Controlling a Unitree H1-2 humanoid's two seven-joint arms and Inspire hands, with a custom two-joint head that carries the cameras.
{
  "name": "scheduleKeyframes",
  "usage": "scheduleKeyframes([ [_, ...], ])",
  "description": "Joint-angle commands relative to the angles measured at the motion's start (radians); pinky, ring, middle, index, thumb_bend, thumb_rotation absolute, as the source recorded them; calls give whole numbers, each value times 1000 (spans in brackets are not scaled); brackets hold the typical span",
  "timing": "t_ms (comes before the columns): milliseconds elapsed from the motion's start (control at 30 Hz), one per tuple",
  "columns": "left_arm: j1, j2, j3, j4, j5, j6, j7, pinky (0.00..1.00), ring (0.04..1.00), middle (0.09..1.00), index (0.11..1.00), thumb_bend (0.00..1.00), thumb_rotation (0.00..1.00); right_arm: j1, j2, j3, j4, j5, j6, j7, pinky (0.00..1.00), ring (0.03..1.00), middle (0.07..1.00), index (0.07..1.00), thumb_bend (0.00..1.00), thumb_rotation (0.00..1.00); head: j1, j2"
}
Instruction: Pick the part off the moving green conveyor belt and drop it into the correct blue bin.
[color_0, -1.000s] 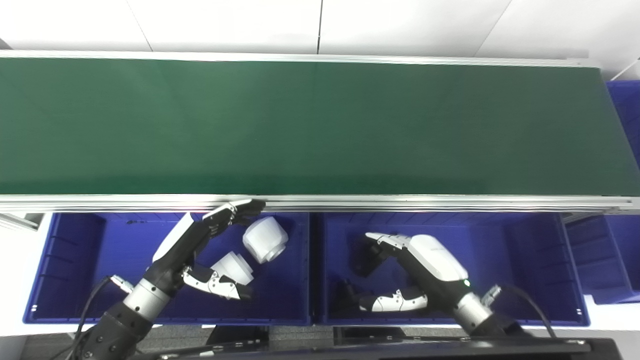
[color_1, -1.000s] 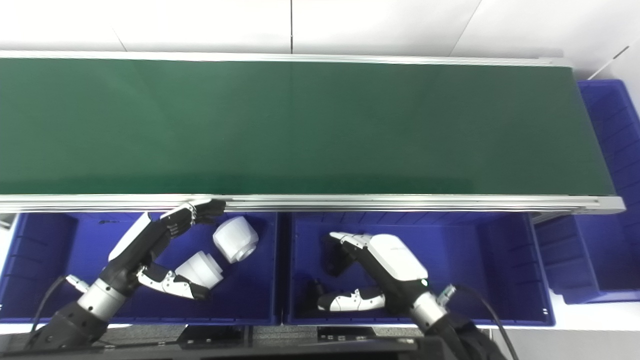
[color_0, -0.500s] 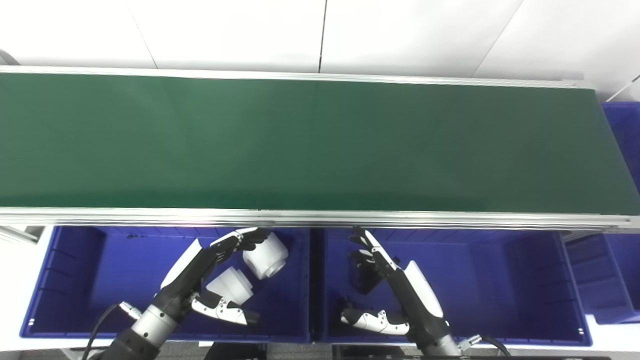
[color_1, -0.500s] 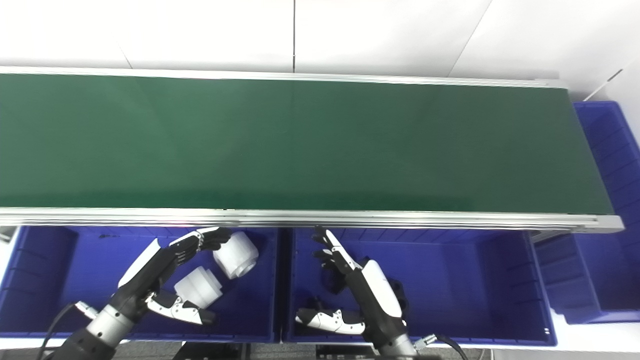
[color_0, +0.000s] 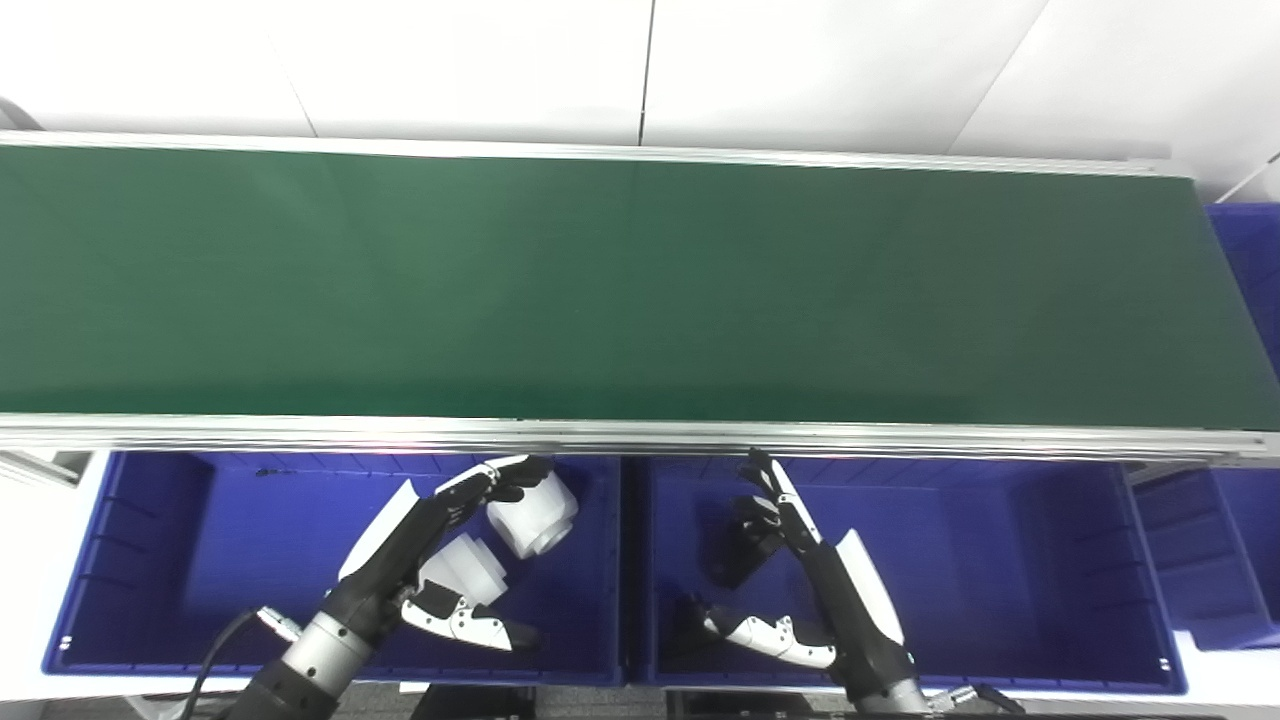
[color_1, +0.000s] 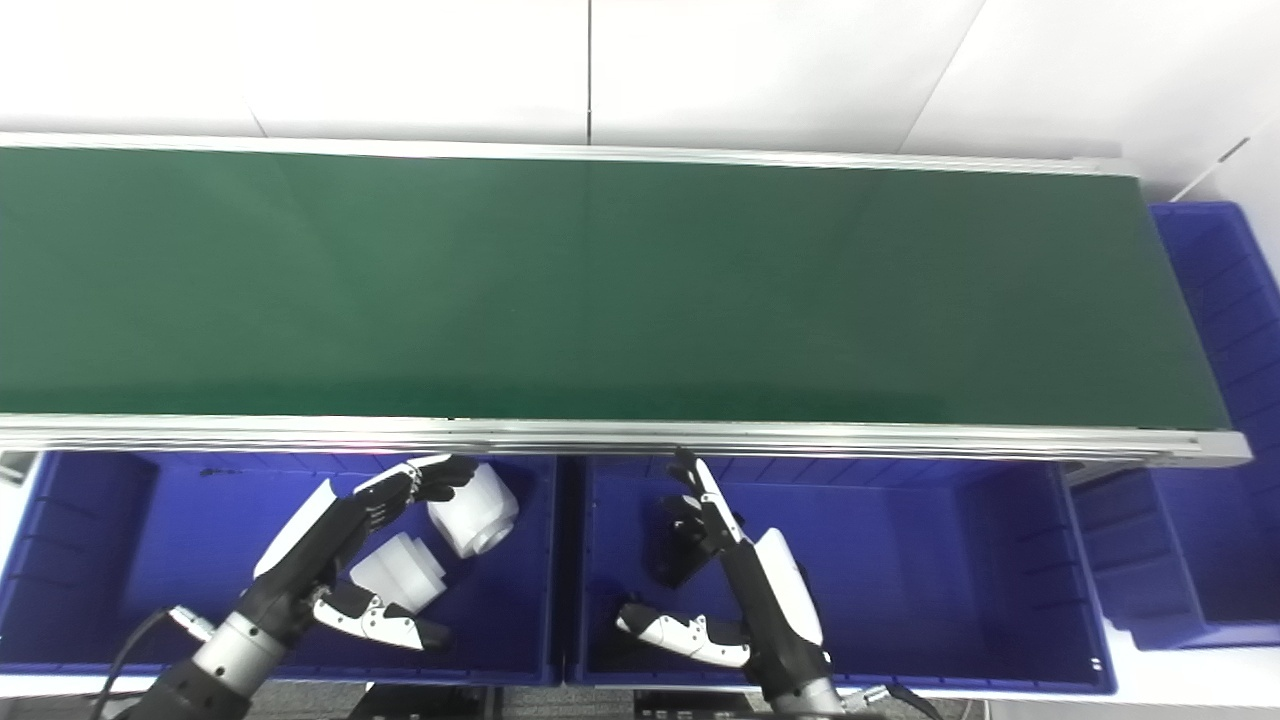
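Observation:
The green conveyor belt (color_0: 640, 290) runs across the view and carries no part. My left hand (color_0: 420, 540) is open and empty over the left blue bin (color_0: 150, 560), above two white cylindrical parts (color_0: 535, 512) (color_0: 470, 565) that lie in it. My right hand (color_0: 810, 570) is open and empty over the middle blue bin (color_0: 1030, 560), fingers pointing up toward the belt's near rail. A black part (color_0: 745, 545) lies in that bin just left of the right hand.
The belt's aluminium near rail (color_0: 640, 435) runs just above both bins. A third blue bin (color_0: 1225, 545) sits at the right, beyond the belt's end. A white wall lies behind the belt.
The camera tilted up between the earliest frames and now. My right hand turned from palm-down to edge-on with fingers raised and its wrist shifted slightly left. My left hand barely moved.

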Motion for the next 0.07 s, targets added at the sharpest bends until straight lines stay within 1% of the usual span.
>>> scheduleKeyframes([
  [0, 10, -4, -1, -12, -8, -41, 19, 843, 860, 857, 826, 868, 232, -1, -12, 3, -9, 9, -56, -33, 779, 849, 943, 1000, 810, 625, 14, 3],
  [33, 11, -5, -2, -12, -11, -41, 21, 823, 846, 860, 834, 871, 229, -1, -13, 4, -9, 11, -56, -37, 781, 848, 941, 1000, 824, 661, 14, 3],
])
